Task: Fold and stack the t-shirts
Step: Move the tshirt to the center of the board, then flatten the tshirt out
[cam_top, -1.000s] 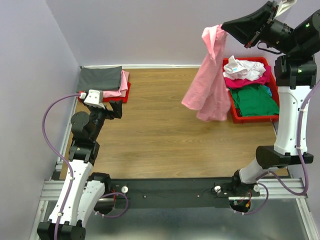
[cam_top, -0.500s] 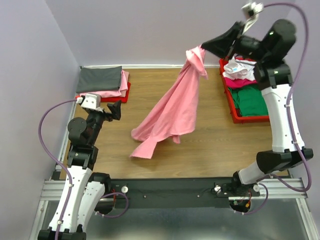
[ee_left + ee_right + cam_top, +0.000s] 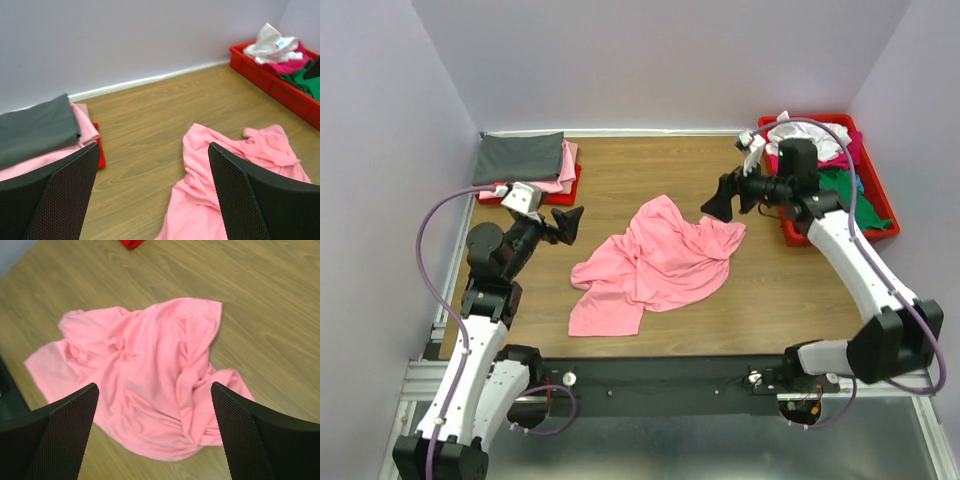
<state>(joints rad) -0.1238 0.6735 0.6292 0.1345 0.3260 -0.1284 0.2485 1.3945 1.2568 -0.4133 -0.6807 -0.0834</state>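
Note:
The light pink t-shirt [image 3: 655, 262] lies crumpled in the middle of the wooden table, also seen in the left wrist view [image 3: 235, 165] and the right wrist view [image 3: 150, 370]. My right gripper [image 3: 713, 205] hovers open high above the shirt's far right corner with nothing between its fingers [image 3: 60, 435]. My left gripper [image 3: 572, 222] is open and empty, left of the shirt and apart from it. Folded dark grey and pink tees [image 3: 525, 160] sit stacked at the back left. White, magenta and green tees [image 3: 825, 160] lie in the right tray.
A red tray [image 3: 570, 188] under the folded stack stands at the back left corner. A larger red tray [image 3: 883, 195] sits at the back right, partly under my right arm. Purple walls close the table at the back and both sides.
My right arm swung down and left from high up with the pink t-shirt, then opened; the shirt dropped and now lies on the table. My left gripper shifted slightly right.

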